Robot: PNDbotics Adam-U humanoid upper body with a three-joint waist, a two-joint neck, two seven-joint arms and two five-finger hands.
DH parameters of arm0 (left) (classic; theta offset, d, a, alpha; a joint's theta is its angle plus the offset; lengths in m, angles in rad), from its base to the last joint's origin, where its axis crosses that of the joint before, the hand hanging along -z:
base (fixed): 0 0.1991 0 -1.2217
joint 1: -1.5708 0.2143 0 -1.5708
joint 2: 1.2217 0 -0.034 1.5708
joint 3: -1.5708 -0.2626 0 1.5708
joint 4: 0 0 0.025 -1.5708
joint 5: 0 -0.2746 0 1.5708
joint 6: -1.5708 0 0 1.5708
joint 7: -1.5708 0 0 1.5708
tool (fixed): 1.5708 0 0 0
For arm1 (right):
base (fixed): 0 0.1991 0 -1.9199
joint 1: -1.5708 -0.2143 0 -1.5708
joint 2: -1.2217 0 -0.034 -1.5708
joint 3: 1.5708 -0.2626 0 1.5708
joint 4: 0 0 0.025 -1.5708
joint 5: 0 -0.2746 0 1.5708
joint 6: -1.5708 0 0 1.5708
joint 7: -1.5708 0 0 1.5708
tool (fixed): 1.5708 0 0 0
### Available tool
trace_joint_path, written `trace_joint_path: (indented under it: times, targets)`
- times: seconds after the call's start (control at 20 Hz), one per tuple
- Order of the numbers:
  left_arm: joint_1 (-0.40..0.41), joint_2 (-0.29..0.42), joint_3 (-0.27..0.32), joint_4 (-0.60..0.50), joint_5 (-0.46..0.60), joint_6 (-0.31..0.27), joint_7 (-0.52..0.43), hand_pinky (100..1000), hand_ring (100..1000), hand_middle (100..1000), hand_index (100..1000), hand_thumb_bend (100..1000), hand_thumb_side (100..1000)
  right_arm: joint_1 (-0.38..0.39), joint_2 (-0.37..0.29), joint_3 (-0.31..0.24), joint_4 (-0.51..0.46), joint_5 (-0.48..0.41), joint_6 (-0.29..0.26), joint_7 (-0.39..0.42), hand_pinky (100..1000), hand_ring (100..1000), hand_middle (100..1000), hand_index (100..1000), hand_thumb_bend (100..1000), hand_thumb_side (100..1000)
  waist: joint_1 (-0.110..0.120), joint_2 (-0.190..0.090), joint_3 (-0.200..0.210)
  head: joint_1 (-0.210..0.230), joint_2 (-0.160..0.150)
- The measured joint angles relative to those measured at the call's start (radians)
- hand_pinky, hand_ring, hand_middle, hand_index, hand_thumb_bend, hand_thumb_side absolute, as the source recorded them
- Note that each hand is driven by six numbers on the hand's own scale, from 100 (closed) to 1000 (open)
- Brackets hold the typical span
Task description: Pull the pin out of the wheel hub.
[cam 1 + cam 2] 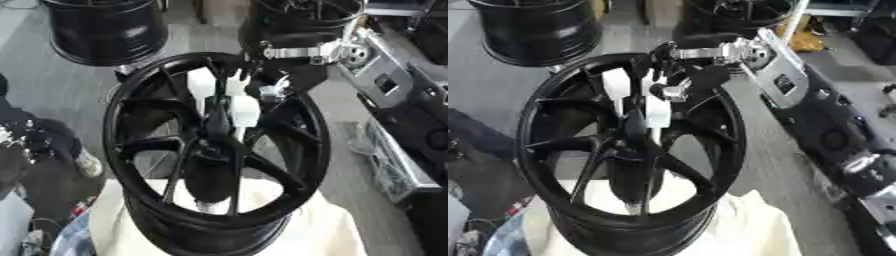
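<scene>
No writing legible. Right hand (645,95) is above the wheel, by the hub (214,145); its grip can't be told.

Soft, even light – no strong shadows. Everything looks blurry, and the black wheel (216,145) shines a little.

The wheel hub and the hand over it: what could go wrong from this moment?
1. The right hand is above the black spokes of the wheel; its fingers might catch on them when it draws back.
2. The wheel sits on a soft cream cloth, so a pull may tip or shift it.
3. The pin itself is in view, but the grasp may still miss it.
</scene>
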Motion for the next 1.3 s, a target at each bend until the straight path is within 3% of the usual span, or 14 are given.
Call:
trace_joint_path:
  times: [0.7, 1.3]
  targets:
    - [0.000, 0.000, 0.000, 0.000, 0.000, -0.004, -0.004, 589, 532, 668, 752, 100, 912, 0.025, -0.006, 0.031, 0.012, 0.039, -0.007, -0.007, 782, 790, 831, 945, 133, 779, 0.002, 0.000, -0.002, 0.000, 0.000]
    - [0.000, 0.000, 0.000, 0.000, 0.000, -0.004, -0.009, 589, 533, 669, 753, 100, 914, 0.034, 0.012, 0.026, 0.073, 0.114, -0.023, -0.023, 784, 796, 834, 945, 146, 783, 0.002, 0.001, -0.001, -0.001, 0.000]
